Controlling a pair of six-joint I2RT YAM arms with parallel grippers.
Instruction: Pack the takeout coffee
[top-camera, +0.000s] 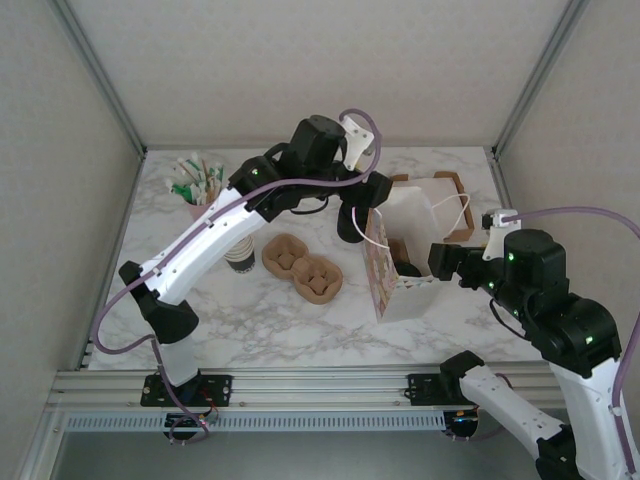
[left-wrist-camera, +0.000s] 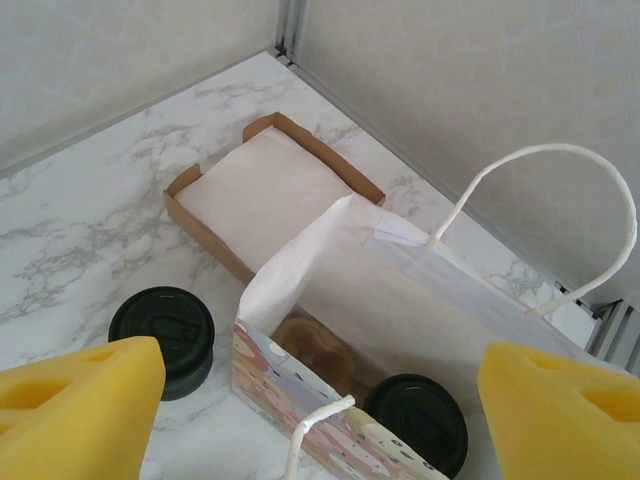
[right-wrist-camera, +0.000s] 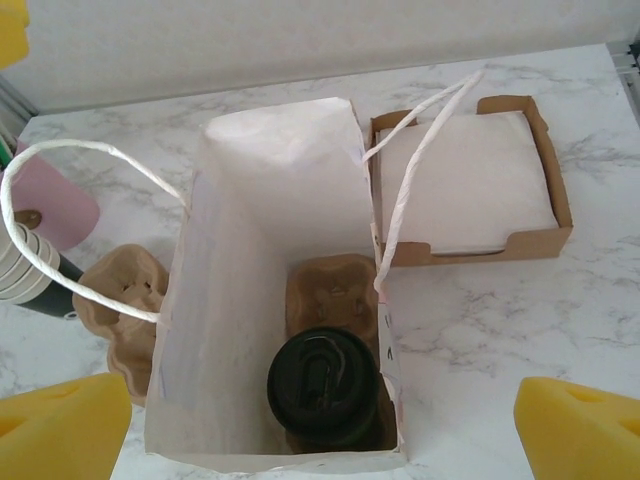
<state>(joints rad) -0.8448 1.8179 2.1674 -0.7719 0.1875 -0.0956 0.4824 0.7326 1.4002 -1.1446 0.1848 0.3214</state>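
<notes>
Standing upright in the cardboard tray (right-wrist-camera: 335, 285) at the bottom of the paper bag (right-wrist-camera: 240, 230), the coffee cup (right-wrist-camera: 322, 385) seems kept from tipping. The left tool (left-wrist-camera: 320, 415) and the right tool (right-wrist-camera: 320, 440) are held wide and empty by the bag's mouth.

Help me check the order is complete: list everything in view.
takeout coffee: one, black lid, inside the bag
paper bag: one, white with a patterned side, standing open
carrier in the bag: one, brown, under the coffee
loose carrier: one, brown, left of the bag
napkin tray: one, brown with white napkins, behind the bag
second takeout coffee: one, black lid, beside the bag
cup stack: one, cream-rimmed, left of the loose carrier
pink cup: one, holding sticks, far left
left fingers: two, yellow, open above the bag
right fingers: two, yellow, open above the bag
</notes>
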